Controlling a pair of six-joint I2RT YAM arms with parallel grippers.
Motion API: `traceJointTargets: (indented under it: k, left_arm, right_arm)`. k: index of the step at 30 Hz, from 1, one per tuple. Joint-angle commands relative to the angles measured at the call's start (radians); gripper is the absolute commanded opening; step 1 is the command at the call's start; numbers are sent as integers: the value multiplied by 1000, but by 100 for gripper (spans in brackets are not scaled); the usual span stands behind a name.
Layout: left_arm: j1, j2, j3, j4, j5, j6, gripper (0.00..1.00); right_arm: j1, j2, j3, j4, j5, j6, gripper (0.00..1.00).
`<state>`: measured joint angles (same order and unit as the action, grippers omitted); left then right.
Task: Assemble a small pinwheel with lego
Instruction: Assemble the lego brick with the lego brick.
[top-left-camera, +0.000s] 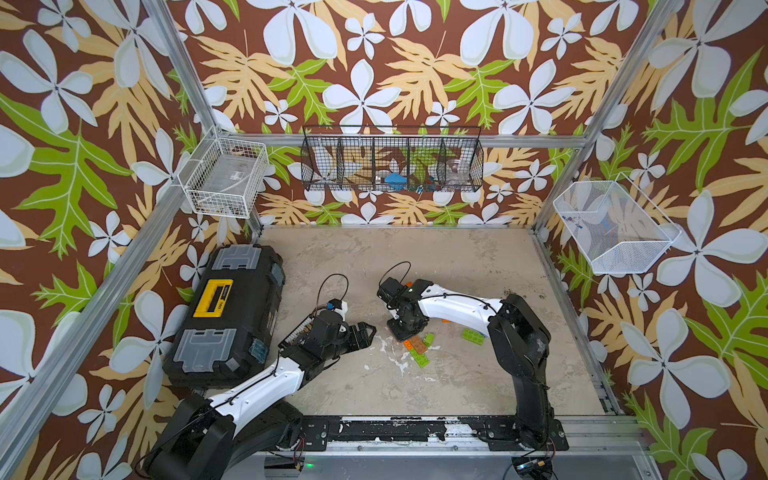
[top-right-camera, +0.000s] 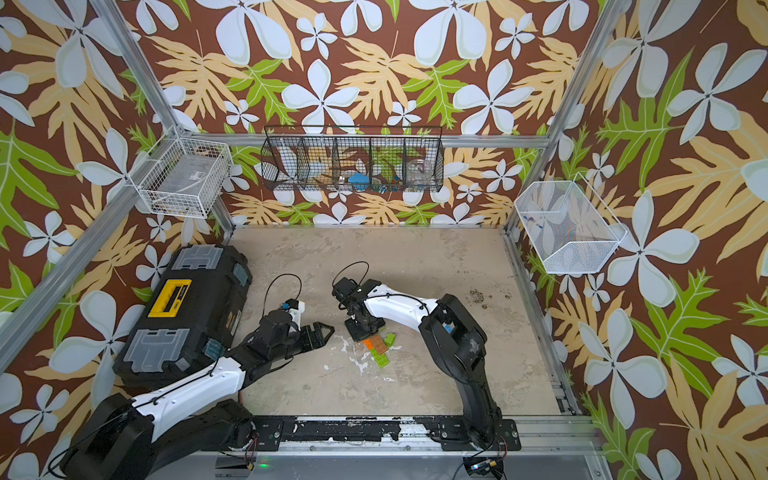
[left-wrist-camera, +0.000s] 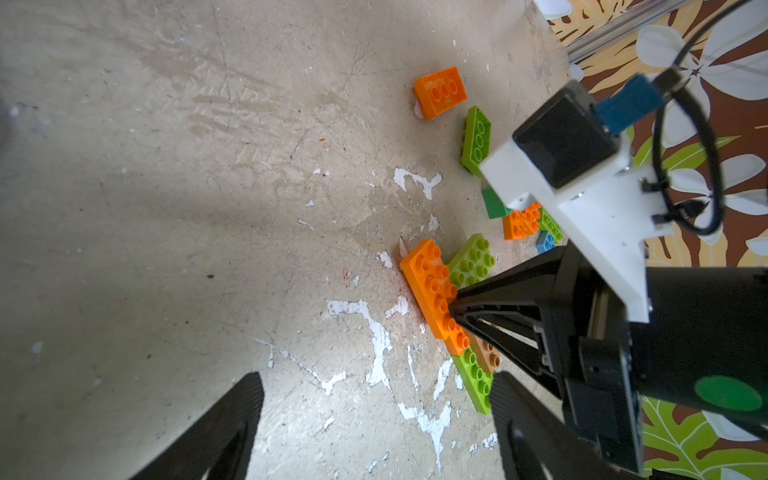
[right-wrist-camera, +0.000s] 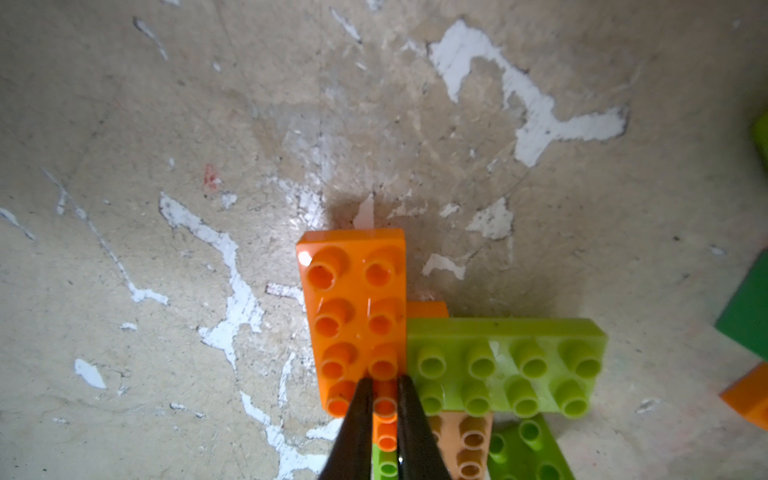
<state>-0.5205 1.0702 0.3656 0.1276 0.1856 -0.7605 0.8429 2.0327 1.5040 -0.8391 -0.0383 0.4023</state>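
Note:
The lego assembly lies mid-table: a long orange brick joined to a lime green brick at a right angle, over a brown brick and another lime brick. My right gripper points straight down, nearly shut, with its tips on the near end of the orange brick. Left of the assembly, my left gripper hovers wide open over bare table, holding nothing. Loose bricks lie beyond: orange, lime on its side, dark green, blue.
A black toolbox with a yellow handle fills the table's left side, close behind my left arm. A white wire basket, a black mesh rack and a white mesh bin hang on the walls. Another lime brick lies under my right arm.

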Motion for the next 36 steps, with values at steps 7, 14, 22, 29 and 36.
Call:
traceJointTargets:
  k: [7,14,22,29,36]
  left_arm:
    - [2,17,4,38,29,10,88]
    - [2,10,16,12,22,30,88]
    - [2,-7,24,-3,13,26,88]
    - [-5,19,86,-47,0,88,90]
    - [-133,151,237,-82,-88,163,91]
  right_arm:
    - [25,-3,-8,16,21,151,14]
    - [27,-12,30,-13,41,141,21]
    - [25,-36,56,-27,40,127,23]
    - [9,-160,-37,45,66,116,24]
    - [-101,-348,-222,110,152,167,26]
